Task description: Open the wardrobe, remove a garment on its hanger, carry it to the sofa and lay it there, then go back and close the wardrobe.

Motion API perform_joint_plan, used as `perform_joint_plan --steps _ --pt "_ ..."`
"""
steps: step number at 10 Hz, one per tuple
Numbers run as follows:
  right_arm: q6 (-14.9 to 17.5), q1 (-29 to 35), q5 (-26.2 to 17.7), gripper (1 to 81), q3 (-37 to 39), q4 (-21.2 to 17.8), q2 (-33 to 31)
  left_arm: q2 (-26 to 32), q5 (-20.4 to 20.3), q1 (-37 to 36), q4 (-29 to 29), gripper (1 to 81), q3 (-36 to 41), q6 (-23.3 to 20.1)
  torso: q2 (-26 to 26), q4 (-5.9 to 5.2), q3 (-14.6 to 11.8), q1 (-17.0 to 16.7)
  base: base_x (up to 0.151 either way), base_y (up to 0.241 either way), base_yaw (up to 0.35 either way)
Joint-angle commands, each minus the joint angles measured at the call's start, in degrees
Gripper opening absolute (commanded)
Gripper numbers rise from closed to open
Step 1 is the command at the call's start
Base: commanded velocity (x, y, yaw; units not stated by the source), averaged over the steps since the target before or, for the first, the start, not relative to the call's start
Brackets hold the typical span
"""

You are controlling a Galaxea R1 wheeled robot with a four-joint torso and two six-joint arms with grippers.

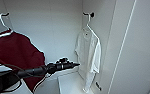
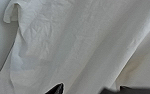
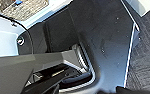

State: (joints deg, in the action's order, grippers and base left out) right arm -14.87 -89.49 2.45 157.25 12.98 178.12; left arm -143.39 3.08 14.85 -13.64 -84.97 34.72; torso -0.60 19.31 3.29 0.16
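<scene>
The wardrobe (image 1: pixel 131 47) is open. The shirt (image 1: pixel 89 53) is hung just ahead of the left gripper (image 1: pixel 76 64); its jaws are open. Thin, limp cloth is expected; the hanger (image 1: pixel 89 25) is probably best gripped.

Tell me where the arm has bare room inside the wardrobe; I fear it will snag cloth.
Free: the back wall between the maroon top and the shirt, and the shelf below. Crowded: at the shirt, where the left end effector points.
</scene>
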Motion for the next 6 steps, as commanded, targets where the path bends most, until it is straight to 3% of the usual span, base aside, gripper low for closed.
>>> perform_joint_plan --steps 1,4,6 --pt "0.11 2.43 -3.07 81.1 -0.46 0.38 0.69 -2.26 2.19 -13.73 2.39 81.1 -1.69 2.28 0.0 0.0 0.0 0.0 0.0 0.0 0.0" --pt "0.11 2.43 -3.07 81.1 -0.46 0.29 0.69 -4.63 2.19 -20.67 5.73 81.1 -4.95 7.12 0.0 0.0 0.02 0.0 0.0 0.0 0.0" --pt "0.11 2.42 -3.07 81.1 -0.46 0.2 0.69 -6.04 1.75 -24.63 6.08 81.1 -6.61 13.78 0.02 0.0 0.02 0.02 0.0 0.0 0.0"
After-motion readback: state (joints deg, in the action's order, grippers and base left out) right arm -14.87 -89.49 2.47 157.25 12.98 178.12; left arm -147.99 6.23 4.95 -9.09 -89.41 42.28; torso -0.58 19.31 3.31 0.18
